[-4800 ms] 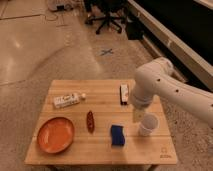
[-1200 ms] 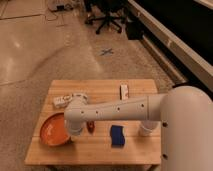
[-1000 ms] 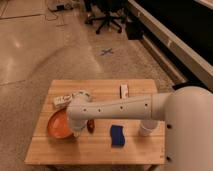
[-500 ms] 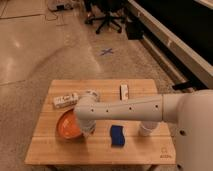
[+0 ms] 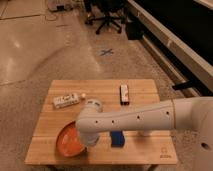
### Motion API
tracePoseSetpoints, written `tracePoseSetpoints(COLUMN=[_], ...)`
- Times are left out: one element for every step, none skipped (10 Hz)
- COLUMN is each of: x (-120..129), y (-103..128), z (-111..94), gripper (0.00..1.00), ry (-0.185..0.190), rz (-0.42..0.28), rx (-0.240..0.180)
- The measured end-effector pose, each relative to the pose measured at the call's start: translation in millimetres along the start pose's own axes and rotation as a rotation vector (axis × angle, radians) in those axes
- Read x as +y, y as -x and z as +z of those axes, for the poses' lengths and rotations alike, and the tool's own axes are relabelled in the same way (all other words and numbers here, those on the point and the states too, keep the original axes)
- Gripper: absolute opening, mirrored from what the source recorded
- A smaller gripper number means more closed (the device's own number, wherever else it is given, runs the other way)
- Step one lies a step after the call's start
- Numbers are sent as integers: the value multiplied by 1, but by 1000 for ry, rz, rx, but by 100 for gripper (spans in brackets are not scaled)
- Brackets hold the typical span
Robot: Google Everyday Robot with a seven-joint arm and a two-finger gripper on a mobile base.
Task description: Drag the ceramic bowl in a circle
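Camera view: the end effector (image 5: 86, 142) sits at the right rim of the ceramic bowl (image 5: 67, 143) on the front-left bench (image 5: 145, 95); its grip is closed.

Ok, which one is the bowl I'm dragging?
On the wooden table, look at the front left corner. The bowl is the wide, shallow dish there, under the gripper. It alone is orange, and larger than the blue block beside it.
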Motion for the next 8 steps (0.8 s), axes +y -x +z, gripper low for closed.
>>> tracePoseSetpoints(x=[1,-4,-12,-22,-39,-52,-66,-89], y=[22,41,55,66,77,83,87,90], z=[0,2,4,7,12,15,19,23], gripper=[0,0,0,0,0,0,0,0], ry=[11,19,24,27,28,27,29,27], rz=[-43,-84,-118,-144,-167,-179,-188,-201], rx=[-23,-42,-56,-67,-81,-91,-98,-100])
